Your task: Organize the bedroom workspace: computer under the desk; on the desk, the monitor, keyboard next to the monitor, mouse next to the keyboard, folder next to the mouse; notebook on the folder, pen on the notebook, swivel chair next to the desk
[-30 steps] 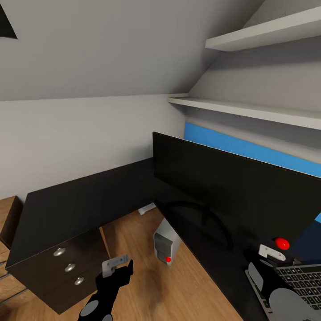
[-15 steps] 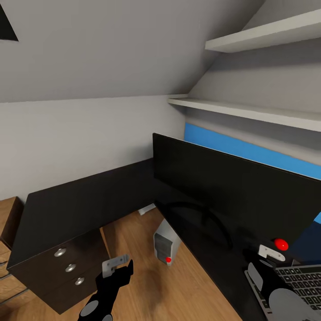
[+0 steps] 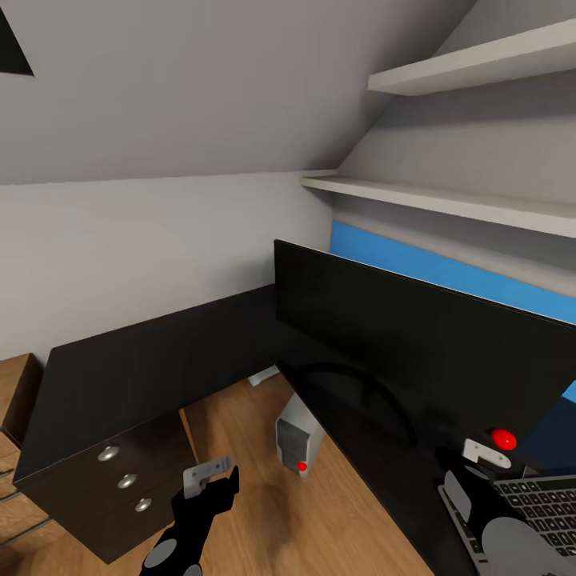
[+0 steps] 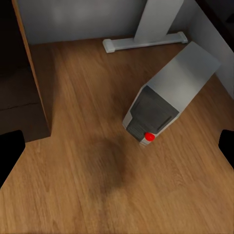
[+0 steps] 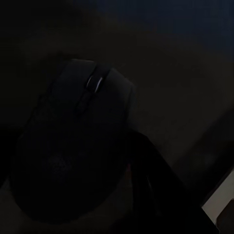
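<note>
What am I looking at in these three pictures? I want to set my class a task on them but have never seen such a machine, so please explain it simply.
These are simulator renders of a wheeled robot with two arms. The big picture comes from its head camera; the two others come from cameras near each gripper. On the glossy black desk stand a wide monitor and, at the lower right, a keyboard. The grey computer stands on the wood floor under the desk edge. The left gripper hangs open above the floor, holding nothing; its camera looks down on the computer. The right gripper is over the desk by the keyboard; its very dark picture shows a mouse close up, and I cannot tell whether it grips it.
</note>
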